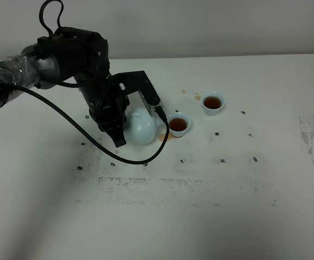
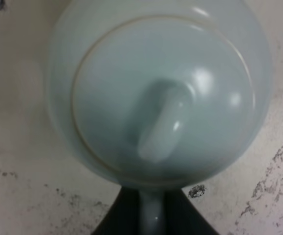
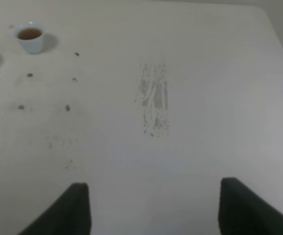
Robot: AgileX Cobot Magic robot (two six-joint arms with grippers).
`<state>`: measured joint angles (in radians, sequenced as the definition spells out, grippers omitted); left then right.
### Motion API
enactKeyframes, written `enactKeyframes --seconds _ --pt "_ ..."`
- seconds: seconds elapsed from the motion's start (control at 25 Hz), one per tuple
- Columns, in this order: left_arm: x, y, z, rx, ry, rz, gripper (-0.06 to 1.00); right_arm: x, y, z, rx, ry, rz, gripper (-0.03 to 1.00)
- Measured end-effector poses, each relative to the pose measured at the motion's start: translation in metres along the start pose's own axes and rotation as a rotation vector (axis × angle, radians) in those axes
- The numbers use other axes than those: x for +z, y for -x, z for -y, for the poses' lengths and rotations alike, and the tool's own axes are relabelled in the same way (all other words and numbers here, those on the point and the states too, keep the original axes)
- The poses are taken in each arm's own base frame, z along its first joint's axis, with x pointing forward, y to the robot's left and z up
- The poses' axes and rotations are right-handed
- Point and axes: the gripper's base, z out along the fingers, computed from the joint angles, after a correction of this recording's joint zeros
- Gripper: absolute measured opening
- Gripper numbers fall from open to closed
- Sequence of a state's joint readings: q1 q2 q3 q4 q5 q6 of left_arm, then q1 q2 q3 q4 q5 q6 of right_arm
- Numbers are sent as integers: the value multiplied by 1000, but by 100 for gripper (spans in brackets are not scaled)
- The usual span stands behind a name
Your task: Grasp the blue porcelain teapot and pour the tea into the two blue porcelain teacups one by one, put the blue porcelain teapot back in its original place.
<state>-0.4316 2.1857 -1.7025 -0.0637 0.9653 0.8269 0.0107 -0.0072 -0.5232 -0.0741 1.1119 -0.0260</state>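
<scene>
Where teapot sits, filled teacup adjoins, stains nearby

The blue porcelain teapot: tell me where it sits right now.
In the exterior high view the blue porcelain teapot sits left of centre, in the left gripper, beside the nearer teacup.

Left arm enters from the upper left of the exterior high frame, black, with its rear segment wrapped in clear plastic film. A black cable loops above the wrist and another sags below it toward frame centre. Wrist pitched downward. Left gripper sits left of frame centre; jaws closed on the handle of the blue porcelain teapot. In the left wrist view dark fingers flank that handle at bottom centre.

Right gripper: two dark fingertips at the bottom edge of the right wrist view, spread wide, nothing between them. Right arm not visible in the exterior high view.
</scene>
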Motion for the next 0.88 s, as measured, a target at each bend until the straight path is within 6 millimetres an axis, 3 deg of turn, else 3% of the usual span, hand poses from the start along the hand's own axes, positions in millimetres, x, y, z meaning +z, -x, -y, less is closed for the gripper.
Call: enactKeyframes --seconds 0.44,0.88 --pt "13 -2 0 2 -19 -28 1 0 0 0 0 0 0 54" --pt "14 -2 -1 10 0 -27 1 0 0 0 0 0 0 54"
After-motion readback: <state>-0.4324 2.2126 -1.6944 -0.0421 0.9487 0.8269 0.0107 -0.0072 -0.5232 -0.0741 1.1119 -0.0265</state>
